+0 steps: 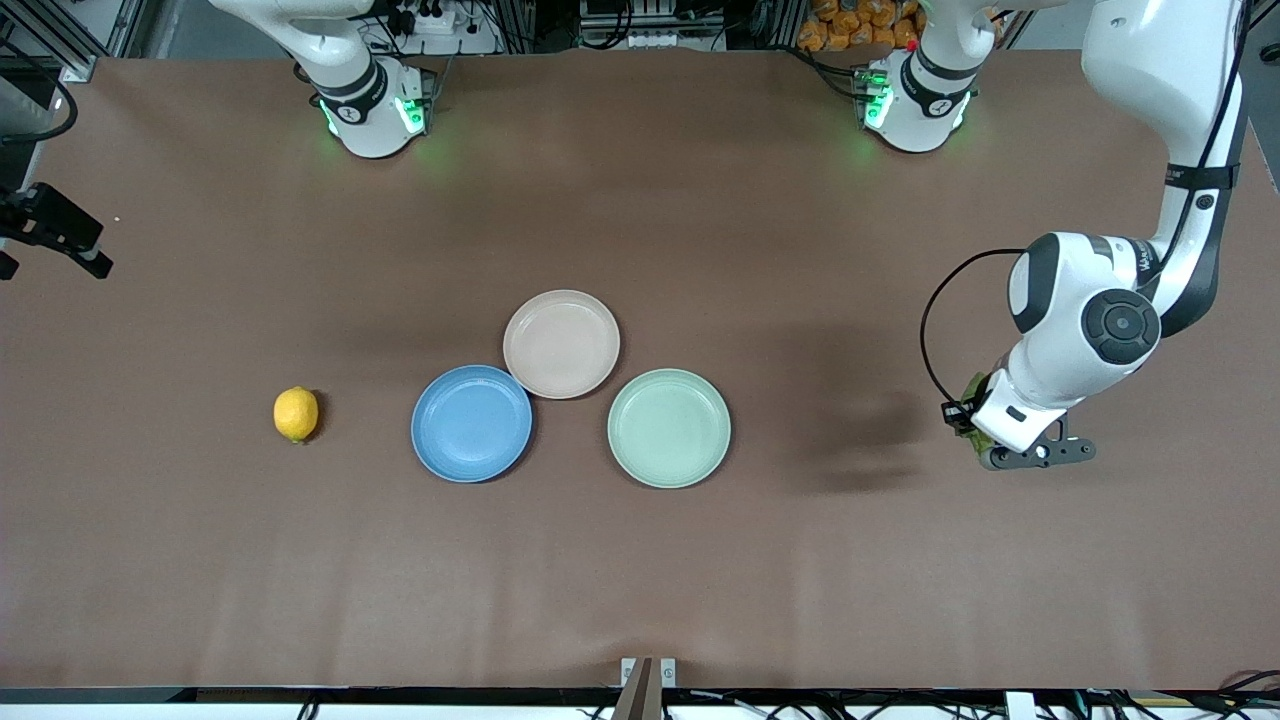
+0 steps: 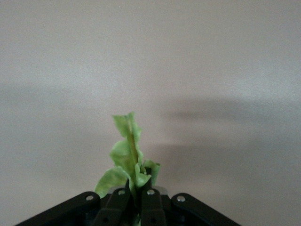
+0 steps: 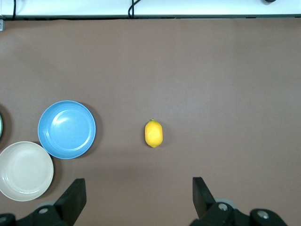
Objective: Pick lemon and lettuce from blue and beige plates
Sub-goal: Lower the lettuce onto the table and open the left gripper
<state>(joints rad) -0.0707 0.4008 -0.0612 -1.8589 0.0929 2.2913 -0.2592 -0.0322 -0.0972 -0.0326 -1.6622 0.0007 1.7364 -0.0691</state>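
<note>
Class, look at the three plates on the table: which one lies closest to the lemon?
The blue plate. It sits between the lemon and the others; the beige plate and mint-green plate lie toward the left arm's end.

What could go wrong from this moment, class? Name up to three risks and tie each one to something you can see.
1. The left gripper is shut on the lettuce only at its lower end, over bare table toward the left arm's end; the floppy leaf might slip out.
2. The lemon lies loose on the table, off every plate; it may roll if nudged.
3. The blue plate and beige plate sit rim to rim, so bumping one could shift the other.
</note>
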